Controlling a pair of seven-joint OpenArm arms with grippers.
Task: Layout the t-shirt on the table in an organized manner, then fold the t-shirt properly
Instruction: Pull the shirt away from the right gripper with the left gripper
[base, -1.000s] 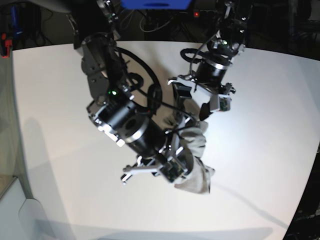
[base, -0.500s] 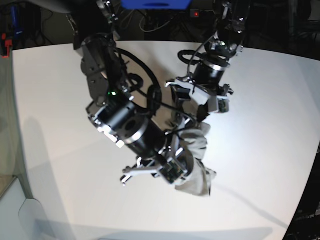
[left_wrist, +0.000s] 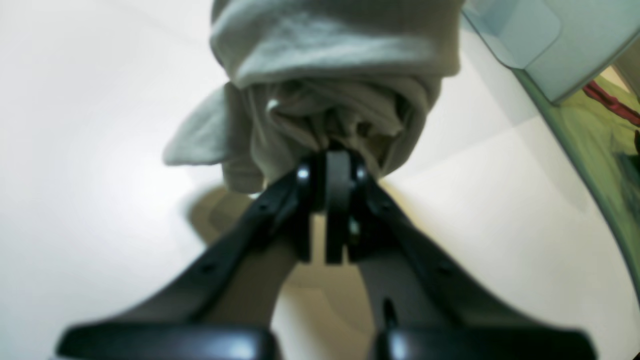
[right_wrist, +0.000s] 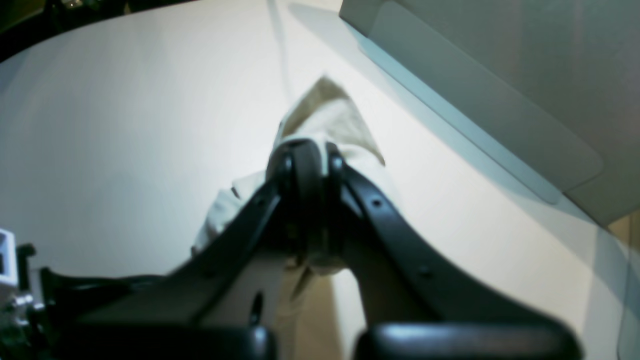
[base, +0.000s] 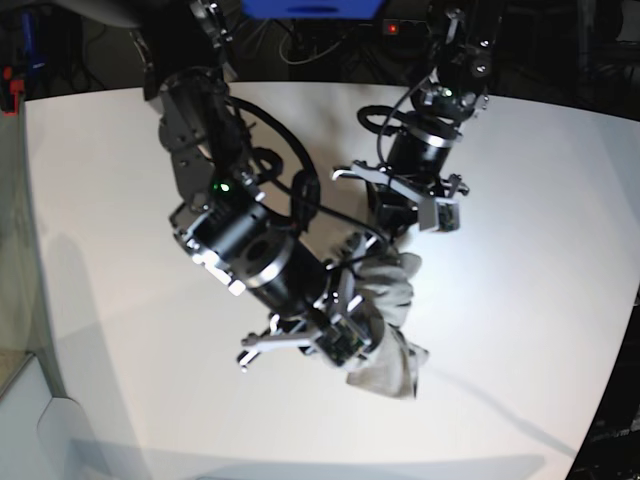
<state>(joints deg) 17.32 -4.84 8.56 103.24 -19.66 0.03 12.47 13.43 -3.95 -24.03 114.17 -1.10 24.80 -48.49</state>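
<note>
Two grippers, the left gripper (left_wrist: 325, 200) and the right gripper (right_wrist: 312, 200), clench soft, wrinkled grey cloth: the bunched t-shirt (base: 385, 300), hanging in rounded folds over the smooth white desk (base: 520, 330).

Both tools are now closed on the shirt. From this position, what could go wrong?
The shirt is bunched, so lifting may leave it tangled. The left tool and right tool work close together; the arms might bump. Each pinches crumpled folds, not a clear edge, so spreading may fail.
</note>
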